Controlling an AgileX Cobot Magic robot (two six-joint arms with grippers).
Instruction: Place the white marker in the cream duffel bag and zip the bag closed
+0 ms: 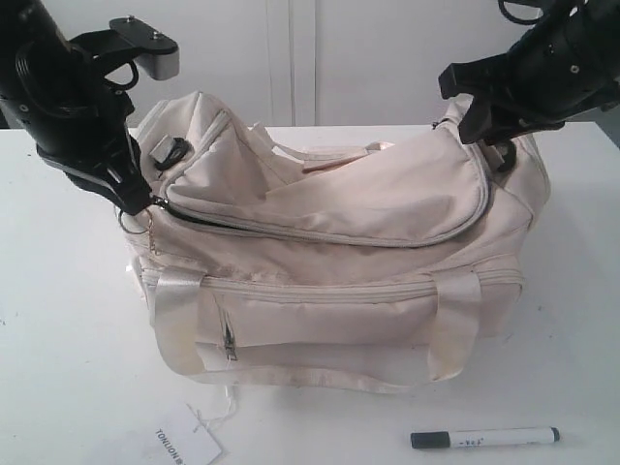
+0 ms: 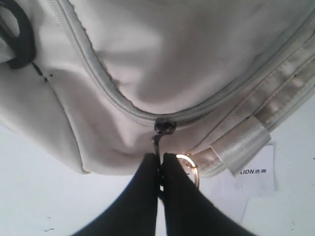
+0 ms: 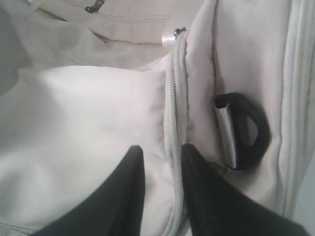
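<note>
Cream fabric, soft and slumped, makes up the bag (image 1: 339, 271), which sits mid-table (image 1: 77, 339) with its curved zipper (image 1: 320, 237) looking closed along nearly its whole run. The marker (image 1: 484, 438) lies outside on the table, at about 5 o'clock from the bag, well apart from it. A paper tag (image 1: 189, 448) lies at 7 o'clock.

The left gripper (image 2: 158, 160) is at the bag's 9 o'clock end, its fingers pinched together on the thin dark pull (image 2: 156, 145) just below the slider (image 2: 165, 126). A gold ring (image 2: 195, 172) hangs beside them. The right gripper (image 3: 161, 147) is at the 2 o'clock end with its jaws apart, straddling the zipper ridge and holding nothing.

With the marker outside, the step in hand is judged to be opening the zipper. To do it well, the pull should travel along the line of the teeth and follow the curve, not lift away from the bag. The cloth is limp and will probably bunch ahead of the slider. The far end therefore wants pinning or tensioning, and the open right jaws are not doing that now. The tab is small and smooth and could slip from the pinch if the slider jams.

The bag's cloth is matte and creased, with ribbed zipper tape. The handles (image 1: 179, 310) are satin-shiny straps, flat and folded. The marker is a slim, hard cylinder with a black cap, and it is likely to roll.
</note>
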